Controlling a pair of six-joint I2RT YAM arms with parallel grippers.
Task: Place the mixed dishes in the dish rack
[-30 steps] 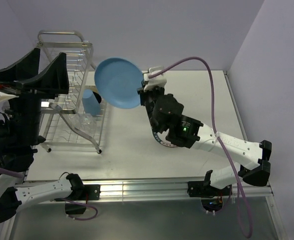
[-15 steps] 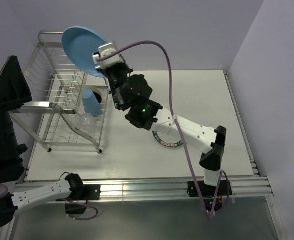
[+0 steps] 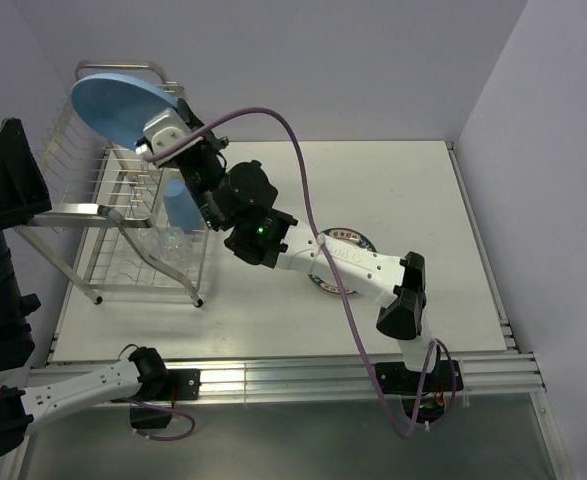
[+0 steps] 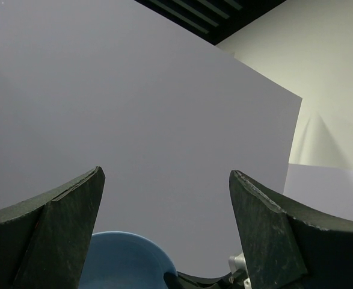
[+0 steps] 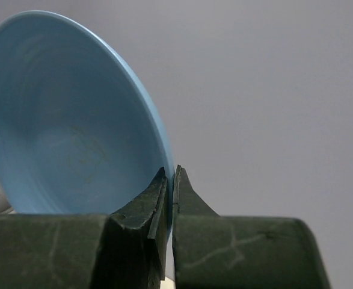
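My right gripper (image 3: 145, 138) is shut on the rim of the plain light-blue plate (image 3: 116, 104) and holds it tilted above the top tier of the silver wire dish rack (image 3: 123, 215). In the right wrist view the fingertips (image 5: 164, 180) pinch the plate's edge (image 5: 74, 132). The light-blue cup (image 3: 180, 207) and clear glasses (image 3: 169, 240) sit in the rack's lower tier. The white plate with the lettered rim (image 3: 351, 240) lies on the table, partly hidden under the right arm. My left gripper (image 4: 164, 176) is open and empty, raised at the left; the blue plate (image 4: 125, 262) shows below it. The black bowl is hidden.
The left arm's big black finger (image 3: 11, 165) stands at the frame's left edge beside the rack. The right arm's purple cable (image 3: 303, 190) loops over the table. Walls close in behind the rack and on the right.
My right arm has swung the blue plate leftward, from beside the rack to above its top tier. The left gripper has drawn back to the left, partly out of the top view.
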